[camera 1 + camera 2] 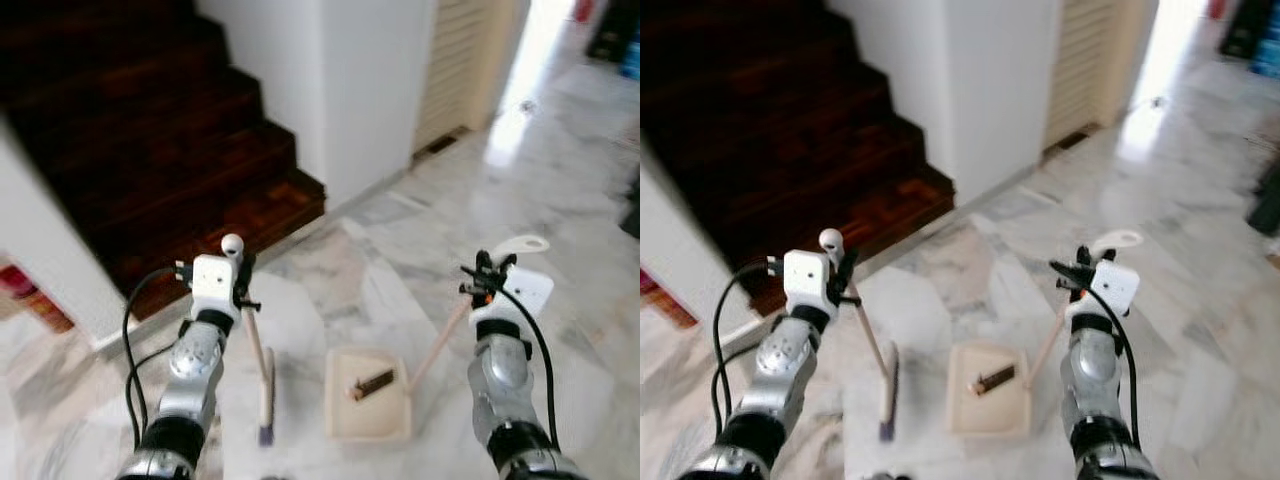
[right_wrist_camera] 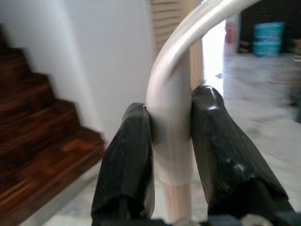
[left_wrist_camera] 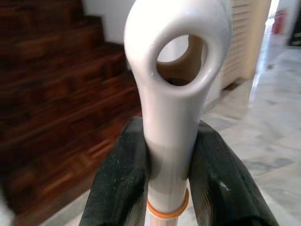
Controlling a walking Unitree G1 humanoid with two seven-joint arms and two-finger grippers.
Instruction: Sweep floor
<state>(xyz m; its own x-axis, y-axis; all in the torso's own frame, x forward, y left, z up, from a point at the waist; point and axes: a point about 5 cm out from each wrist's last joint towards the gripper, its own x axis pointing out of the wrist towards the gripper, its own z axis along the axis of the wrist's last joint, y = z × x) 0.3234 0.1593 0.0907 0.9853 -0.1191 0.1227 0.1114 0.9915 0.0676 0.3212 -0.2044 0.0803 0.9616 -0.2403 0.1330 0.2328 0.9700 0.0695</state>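
My left gripper (image 1: 240,275) is shut on the white looped end of a broom handle (image 3: 174,94); its black fingers (image 3: 120,183) press the handle from both sides. The wooden broom (image 1: 262,375) slants down to a dark brush head on the marble floor. My right gripper (image 1: 487,272) is shut on the white curved top of a dustpan handle (image 2: 171,117). The cream dustpan (image 1: 368,415) rests on the floor between my arms, with a small brown piece of debris (image 1: 373,384) lying in it.
Dark wooden stairs (image 1: 150,150) rise at the left. A white wall corner (image 1: 340,90) stands ahead, with a louvred door (image 1: 455,70) beside it. Marble floor (image 1: 560,180) stretches away to the right toward a bright hallway. A white wall edge (image 1: 50,260) is near my left.
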